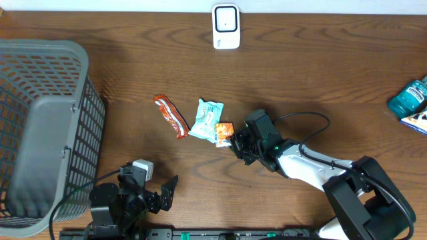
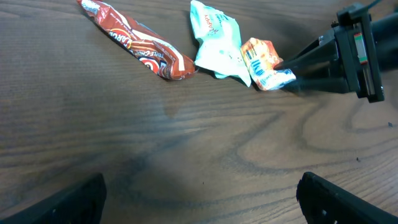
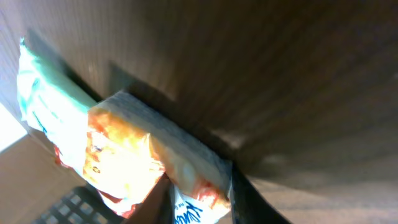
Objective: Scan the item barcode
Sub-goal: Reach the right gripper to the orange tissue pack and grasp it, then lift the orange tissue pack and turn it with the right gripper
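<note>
though blue lettering marks the orange packet (image 2: 261, 59), none is legible.

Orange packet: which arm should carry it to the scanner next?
Right. The right gripper pinches the orange packet by its end; the left gripper sits open, apart from every item.
</note>
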`<control>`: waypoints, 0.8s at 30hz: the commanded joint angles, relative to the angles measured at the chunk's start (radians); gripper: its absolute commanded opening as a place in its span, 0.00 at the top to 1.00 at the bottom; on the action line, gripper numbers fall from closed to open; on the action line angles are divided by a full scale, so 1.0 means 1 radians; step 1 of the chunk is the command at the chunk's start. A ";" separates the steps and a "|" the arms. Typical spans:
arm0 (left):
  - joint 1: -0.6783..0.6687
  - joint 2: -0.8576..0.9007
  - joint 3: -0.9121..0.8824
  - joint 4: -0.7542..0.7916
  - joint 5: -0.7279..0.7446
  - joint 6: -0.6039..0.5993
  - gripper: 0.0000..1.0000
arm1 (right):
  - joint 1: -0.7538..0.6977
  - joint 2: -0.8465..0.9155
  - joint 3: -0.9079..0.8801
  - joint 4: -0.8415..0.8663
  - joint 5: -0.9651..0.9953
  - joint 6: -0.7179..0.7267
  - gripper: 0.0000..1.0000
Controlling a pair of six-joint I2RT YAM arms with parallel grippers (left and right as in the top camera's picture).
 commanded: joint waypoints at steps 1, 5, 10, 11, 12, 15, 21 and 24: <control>0.004 -0.001 0.004 -0.004 0.002 -0.002 0.02 | 0.003 0.014 -0.011 0.025 0.027 -0.086 0.98; 0.004 -0.001 0.004 -0.004 0.003 -0.002 0.02 | 0.001 0.014 -0.011 0.025 -0.020 -0.200 0.99; 0.004 -0.001 0.004 -0.004 0.002 -0.002 0.02 | -0.058 0.007 -0.011 0.005 -0.264 -0.326 0.99; 0.004 -0.001 0.004 -0.004 0.002 -0.002 0.02 | -0.087 0.007 -0.011 0.013 -0.378 -0.374 0.99; 0.004 -0.001 0.004 -0.004 0.002 -0.002 0.02 | -0.122 0.007 -0.011 0.014 -0.505 -0.434 0.99; 0.004 -0.001 0.004 -0.004 0.002 -0.002 0.02 | -0.216 0.007 -0.011 -0.024 -0.823 -0.559 0.99; 0.004 -0.001 0.004 -0.004 0.002 -0.002 0.02 | -0.290 0.007 -0.011 -0.059 -1.143 -0.595 0.99; 0.004 -0.001 0.004 -0.004 0.002 -0.002 0.02 | -0.278 0.007 -0.012 -0.060 -1.255 -0.628 0.99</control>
